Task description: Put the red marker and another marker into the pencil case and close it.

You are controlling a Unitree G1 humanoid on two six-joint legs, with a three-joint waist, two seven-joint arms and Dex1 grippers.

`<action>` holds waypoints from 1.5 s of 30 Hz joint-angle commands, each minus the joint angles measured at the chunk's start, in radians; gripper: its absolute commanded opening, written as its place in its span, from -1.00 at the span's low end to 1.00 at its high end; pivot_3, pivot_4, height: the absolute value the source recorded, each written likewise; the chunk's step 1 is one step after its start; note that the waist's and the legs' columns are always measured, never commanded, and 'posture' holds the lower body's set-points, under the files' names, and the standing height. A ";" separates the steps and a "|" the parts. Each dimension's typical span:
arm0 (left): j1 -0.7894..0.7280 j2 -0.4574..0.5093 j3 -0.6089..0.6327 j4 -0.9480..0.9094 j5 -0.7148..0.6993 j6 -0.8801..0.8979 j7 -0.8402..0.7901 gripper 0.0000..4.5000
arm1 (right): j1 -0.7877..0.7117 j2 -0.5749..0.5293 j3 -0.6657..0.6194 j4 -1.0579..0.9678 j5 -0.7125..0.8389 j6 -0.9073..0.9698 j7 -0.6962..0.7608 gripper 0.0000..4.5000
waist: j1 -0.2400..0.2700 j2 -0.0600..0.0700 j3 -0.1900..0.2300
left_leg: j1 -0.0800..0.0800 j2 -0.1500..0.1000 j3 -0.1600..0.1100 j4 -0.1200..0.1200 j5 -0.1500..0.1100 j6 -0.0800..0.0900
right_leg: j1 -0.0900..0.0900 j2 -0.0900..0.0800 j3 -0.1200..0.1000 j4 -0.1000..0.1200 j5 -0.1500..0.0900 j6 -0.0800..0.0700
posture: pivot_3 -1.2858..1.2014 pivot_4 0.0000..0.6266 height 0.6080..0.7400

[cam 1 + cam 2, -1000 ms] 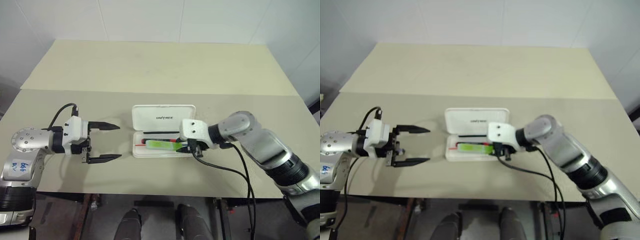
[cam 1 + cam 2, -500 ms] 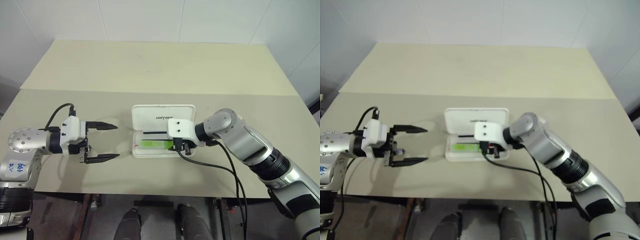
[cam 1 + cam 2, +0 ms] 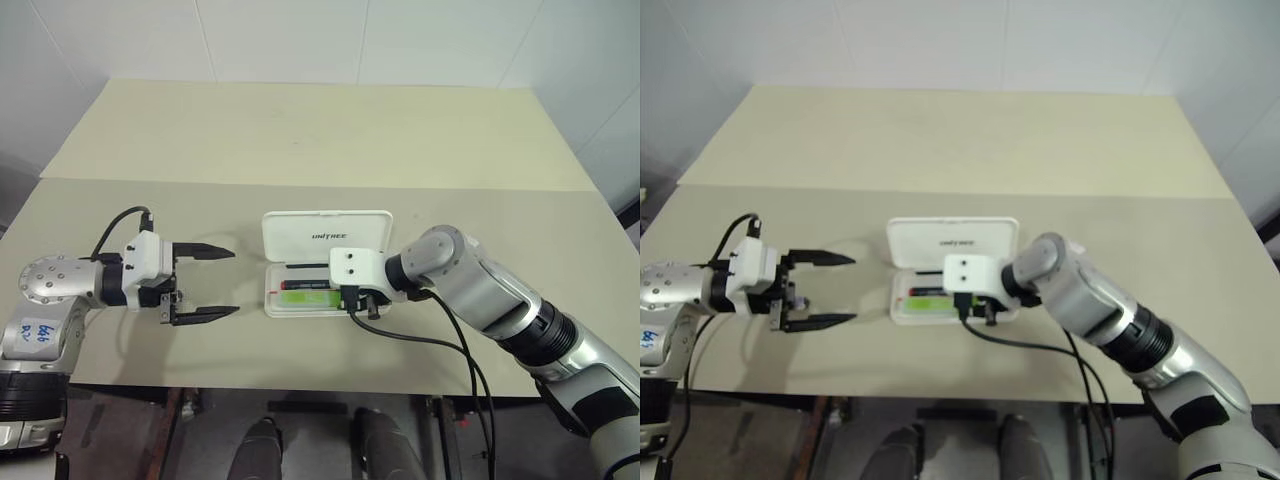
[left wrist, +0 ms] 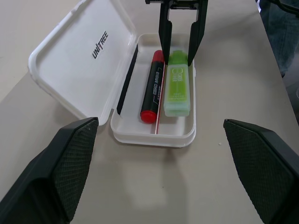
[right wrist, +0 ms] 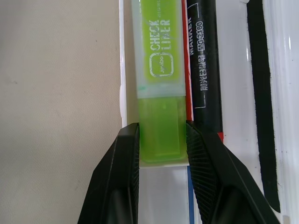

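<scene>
Right gripper (image 5: 161, 140): I see it angled down into the pencil case (image 4: 84, 56), pinching the green highlighter (image 5: 159, 84) beside the red marker (image 4: 153, 86).
Left gripper (image 3: 205, 282): level beside the case, fingers spread wide.

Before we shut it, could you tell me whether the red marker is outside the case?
No, the red marker lies inside the open case.

The open lid of the pencil case (image 4: 79, 60) carries the brand "UNITREE" in small dark capitals on its inner face. The green highlighter (image 5: 160, 70) bears "CHECK LINER" in white capitals beside a rounded-square emblem; the small lettering inside the emblem is not legible. The black barrel of the red marker (image 5: 202, 65) shows "MARKER" in white, partly hidden, and "PG-2180" in white, followed by characters too small to read.
</scene>
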 commanded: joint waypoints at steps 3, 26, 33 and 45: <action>-0.018 0.002 0.008 -0.007 -0.001 -0.013 0.003 1.00 | -0.017 -0.008 0.014 0.016 -0.009 -0.013 0.016 -0.51 | 0.000 0.000 0.000 | 0.000 0.000 0.000 0.000 0.000 0.000 | 0.000 0.000 0.000 0.000 0.000 0.000 | 0.03 -0.52 1.00; -0.014 -0.010 0.007 -0.009 0.001 -0.018 0.012 1.00 | -0.098 0.085 -0.192 0.098 0.169 0.060 0.003 0.98 | -0.002 -0.001 0.000 | 0.000 0.000 0.000 -0.001 0.000 0.001 | -0.001 0.000 0.000 0.000 0.000 0.000 | 0.03 -0.52 1.00; -0.004 -0.003 0.013 -0.018 -0.002 -0.014 0.015 1.00 | -0.072 0.053 -0.246 0.070 0.226 0.076 -0.005 0.98 | -0.002 -0.001 0.000 | -0.001 0.000 0.000 -0.001 0.000 0.001 | -0.001 0.000 0.000 0.000 0.000 0.000 | 0.03 -0.52 1.00; 0.165 0.038 0.187 -0.073 -0.024 0.001 0.085 1.00 | 0.226 -0.080 -0.678 -0.266 0.605 0.174 0.007 0.98 | 0.002 -0.001 0.000 | -0.001 0.000 0.000 -0.002 -0.002 0.001 | -0.001 0.000 -0.001 -0.003 -0.001 0.000 | 0.03 -0.52 1.00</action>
